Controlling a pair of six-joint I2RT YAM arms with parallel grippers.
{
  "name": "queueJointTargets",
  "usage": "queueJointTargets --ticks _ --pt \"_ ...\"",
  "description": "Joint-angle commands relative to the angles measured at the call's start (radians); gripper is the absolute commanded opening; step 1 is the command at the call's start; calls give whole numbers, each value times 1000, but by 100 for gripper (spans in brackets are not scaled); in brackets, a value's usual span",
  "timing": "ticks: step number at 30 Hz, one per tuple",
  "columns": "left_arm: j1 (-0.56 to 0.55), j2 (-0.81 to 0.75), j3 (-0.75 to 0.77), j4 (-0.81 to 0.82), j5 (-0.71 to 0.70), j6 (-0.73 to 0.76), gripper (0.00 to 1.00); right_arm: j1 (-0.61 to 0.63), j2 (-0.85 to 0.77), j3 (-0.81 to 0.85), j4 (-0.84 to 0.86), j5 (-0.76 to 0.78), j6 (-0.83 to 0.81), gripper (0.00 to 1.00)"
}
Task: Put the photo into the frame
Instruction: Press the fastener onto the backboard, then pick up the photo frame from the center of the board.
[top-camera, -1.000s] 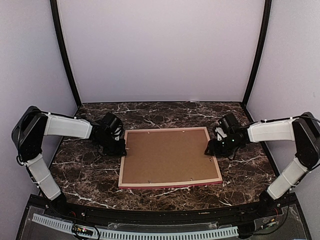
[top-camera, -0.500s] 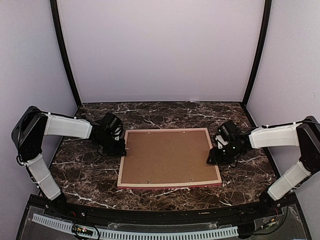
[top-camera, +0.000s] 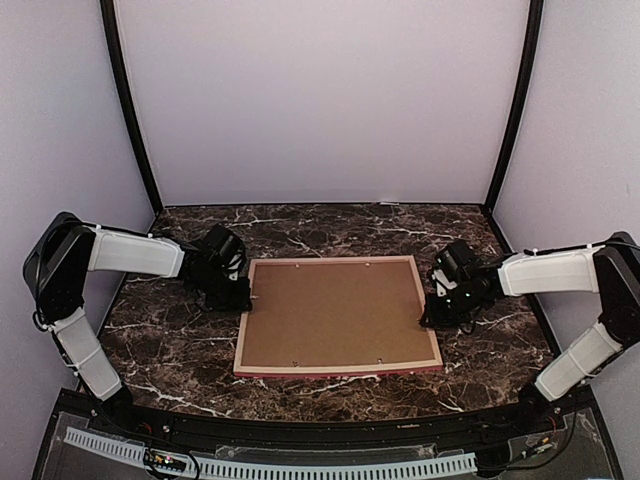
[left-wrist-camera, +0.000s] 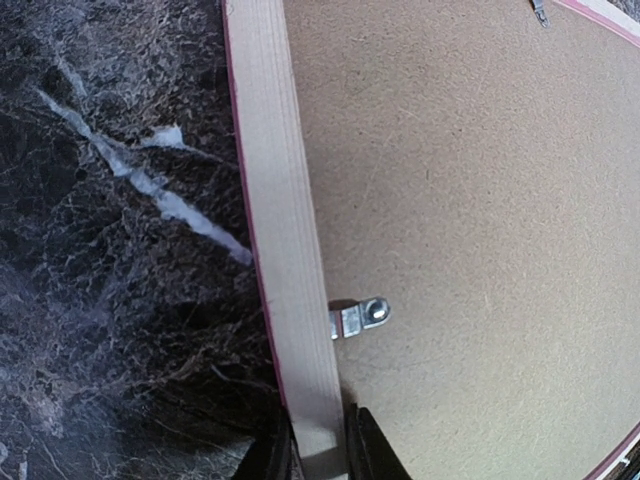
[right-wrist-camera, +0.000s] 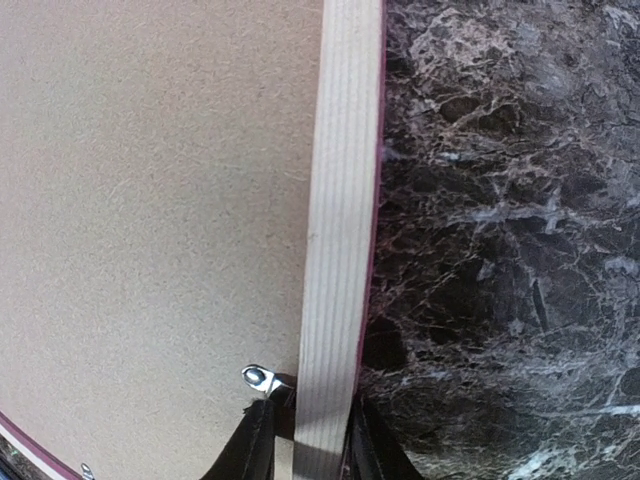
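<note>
The frame lies face down in the middle of the table, light wood rails with a pink edge. The brown backing board fills it. The photo is hidden. My left gripper is shut on the frame's left rail, one finger on each side, just short of a metal clip. My right gripper is part open around the right rail, its fingers straddling it beside another clip.
Dark marble tabletop surrounds the frame. Grey walls close in the back and sides. Small metal clips sit along the board's far edge and near edge.
My right gripper has moved along the right rail towards the near side. The frame's right side has settled a little. The left arm has not moved.
</note>
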Motion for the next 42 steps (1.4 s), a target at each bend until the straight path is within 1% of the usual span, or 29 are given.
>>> queueJointTargets --ticks 1,5,7,10,12,14,17,21,25,31,37,40,42 --pt "-6 -14 -2 -25 -13 17 19 6 24 22 -1 6 -11 24" --pt "-6 -6 3 -25 -10 20 19 4 30 33 -5 5 -14 23" --pt "-5 -3 6 -25 -9 21 19 4 32 38 -8 3 -15 24" --pt "-6 -4 9 -27 -12 22 19 0 25 43 -5 -14 -15 31" --pt "-6 -4 12 -30 -16 22 19 -8 17 46 1 -33 -11 40" --pt "-6 -8 12 -31 -20 21 19 -20 5 45 13 -58 -4 44" --pt "-6 -16 9 -29 -23 19 19 -36 -4 37 24 -86 3 46" --pt "-6 -26 9 -24 -24 15 20 -42 -23 13 6 -83 12 49" --pt "-6 -32 5 -19 -28 12 23 -42 -60 -20 -13 -76 37 52" --pt "-6 -39 -1 -7 -36 11 26 -28 -107 -81 -3 -93 80 52" --pt "-6 -39 -5 7 -30 9 29 -9 -126 -133 10 -79 108 49" --pt "-6 -45 -7 11 -32 8 31 -6 -132 -144 11 -65 115 46" --pt "-5 -49 -3 12 -36 10 35 -5 -132 -145 13 -59 116 42"
